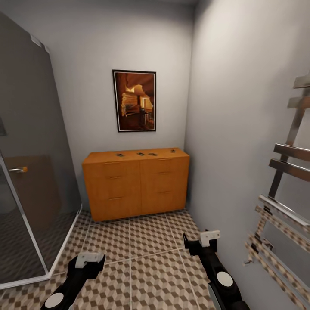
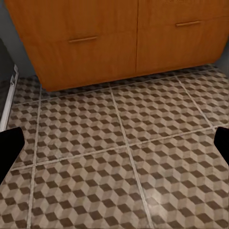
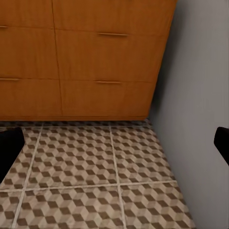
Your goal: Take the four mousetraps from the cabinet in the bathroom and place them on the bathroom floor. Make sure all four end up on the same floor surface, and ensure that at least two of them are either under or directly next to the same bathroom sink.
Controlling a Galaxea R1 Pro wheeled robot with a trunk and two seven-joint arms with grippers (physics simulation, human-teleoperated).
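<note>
Several mousetraps [image 1: 140, 153] lie spread along the top of the orange-brown cabinet [image 1: 137, 189], which stands against the far wall. Its drawer fronts also fill the far part of the left wrist view [image 2: 95, 28] and the right wrist view [image 3: 95, 57]. The cube-patterned bathroom floor [image 1: 146, 241] stretches between me and it. My left gripper [image 1: 88, 258] hangs low over the tiles [image 2: 119, 143], open and holding nothing. My right gripper [image 1: 203, 239] is also open and holds nothing, above the floor [image 3: 95, 167] near the right wall. The sink is out of view.
A glass shower enclosure [image 1: 30, 172] with a metal frame lines the left side. A chrome towel rail [image 1: 284, 172] juts from the grey right wall [image 3: 200, 95]. A framed picture [image 1: 134, 100] hangs above the cabinet. Open tiles lie ahead.
</note>
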